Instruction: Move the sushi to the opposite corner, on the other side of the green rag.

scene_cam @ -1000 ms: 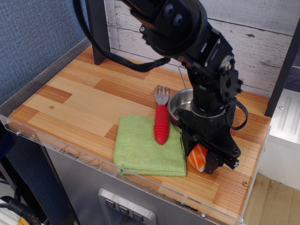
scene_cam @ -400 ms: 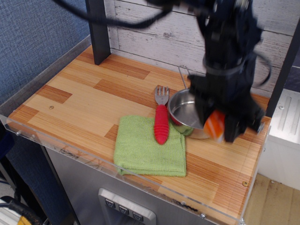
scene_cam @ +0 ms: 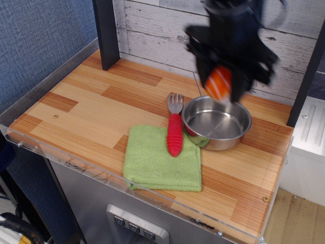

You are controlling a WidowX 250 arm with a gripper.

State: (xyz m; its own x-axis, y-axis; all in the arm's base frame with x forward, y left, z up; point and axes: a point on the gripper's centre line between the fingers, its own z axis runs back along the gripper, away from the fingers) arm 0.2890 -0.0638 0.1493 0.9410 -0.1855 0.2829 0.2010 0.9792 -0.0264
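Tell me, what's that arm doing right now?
Gripper shut on orange-and-white toy sushi, lifted above the round steel pan. Square light-green rag flat below, red-handled fork lying across it. Nothing blocking.

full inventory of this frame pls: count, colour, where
sushi: 1, orange top with white stripes, held in the air above the pan's far rim
green rag: 1, light green, flat near the front edge of the table, left of the pan
fork: 1, red ribbed handle and grey tines, handle end lying on the rag's back right part, tines pointing to the wall
steel pan: 1, silver, right of the fork, nothing in it, thin wire handle toward the wall
table: 1, striped wood top with a clear front rim
posts: 2, dark, back left and back right of the table
gripper: 1, black, blurred, raised over the pan, jaws shut on the sushi
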